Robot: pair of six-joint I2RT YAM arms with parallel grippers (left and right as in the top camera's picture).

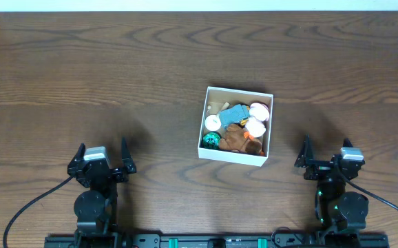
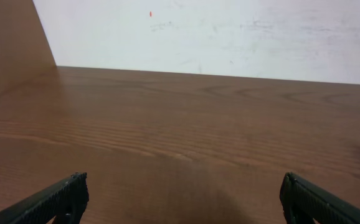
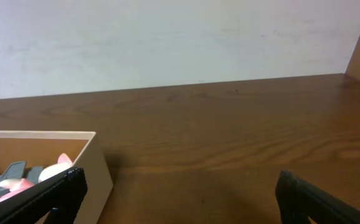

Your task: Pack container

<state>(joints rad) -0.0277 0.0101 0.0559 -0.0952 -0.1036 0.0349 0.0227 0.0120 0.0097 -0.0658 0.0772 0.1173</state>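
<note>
Both the left gripper [image 1: 103,148] and right gripper [image 1: 326,144] gape empty; a clumsy reach could knock the box [image 1: 230,156], spilling its piled toys [image 1: 237,132].

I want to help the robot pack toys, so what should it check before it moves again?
1. Square white cardboard box with tan inside sits flat and open on the brown wooden table: ok.
2. Brown plush toy, blue piece and green ball lie inside the box walls: ok.
3. Left gripper is open and holds nothing: ok.
4. Right gripper is open and holds nothing: ok.
5. Both grippers are apart from the box: ok.
6. Any toy left to pack: cannot tell; none shows outside the box in these views.
</note>
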